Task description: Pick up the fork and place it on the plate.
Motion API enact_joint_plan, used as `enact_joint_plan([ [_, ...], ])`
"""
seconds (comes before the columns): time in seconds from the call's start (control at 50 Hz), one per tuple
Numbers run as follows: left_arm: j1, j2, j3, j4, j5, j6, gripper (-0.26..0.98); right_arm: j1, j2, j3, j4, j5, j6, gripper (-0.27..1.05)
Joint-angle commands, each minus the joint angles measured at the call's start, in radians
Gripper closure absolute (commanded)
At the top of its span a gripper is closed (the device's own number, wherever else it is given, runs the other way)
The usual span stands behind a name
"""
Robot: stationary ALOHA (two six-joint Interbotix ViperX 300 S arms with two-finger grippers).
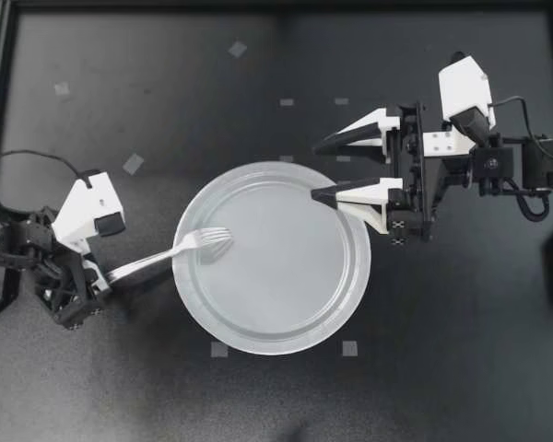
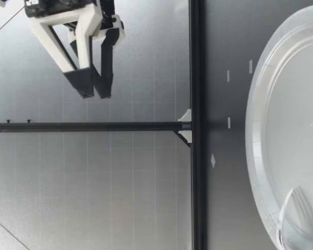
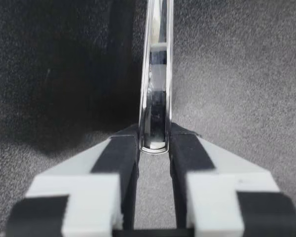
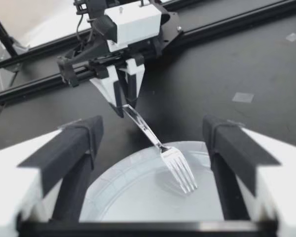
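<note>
Dark matte table [image 1: 442,387] fills the scene. Nearest, at its middle, lies the plate [image 1: 286,322], clear and round. The fork [image 1: 189,247] has its tines over the plate's left part. Its handle slants out across the rim and up to my left gripper [image 1: 108,274]. That gripper pinches the handle's end: in the left wrist view both pads [image 3: 121,155] press it from two sides. Whether the tines touch the plate I cannot tell. Farther on, my right gripper [image 1: 317,169] is spread wide and holds nothing. One fingertip is over the plate's far right rim, the other past it over bare table. The low view shows a gripper [image 2: 94,87] well above the table, fingers apart. Beyond are bits of tape [image 1: 133,164], then the rail [image 1: 276,5].
</note>
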Motion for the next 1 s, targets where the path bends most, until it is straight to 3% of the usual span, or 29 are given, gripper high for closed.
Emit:
enact_joint_plan([
  [0.0, -0.003, -0.003, -0.021, -0.002, -0.014, -0.003, 0.64, -0.008, -0.006, -0.021, 0.003, -0.006, 0.002, 0.02],
  [0.76, -0.003, -0.002, -0.025, -0.002, -0.031, 0.003, 0.63, -0.008, -0.005, -0.025, 0.003, -0.008, 0.002, 0.02],
  [0.98, -0.003, -0.002, -0.025, -0.002, -0.032, 0.003, 0.40, -0.008, -0.003, -0.025, 0.005, -0.008, 0.003, 0.02],
])
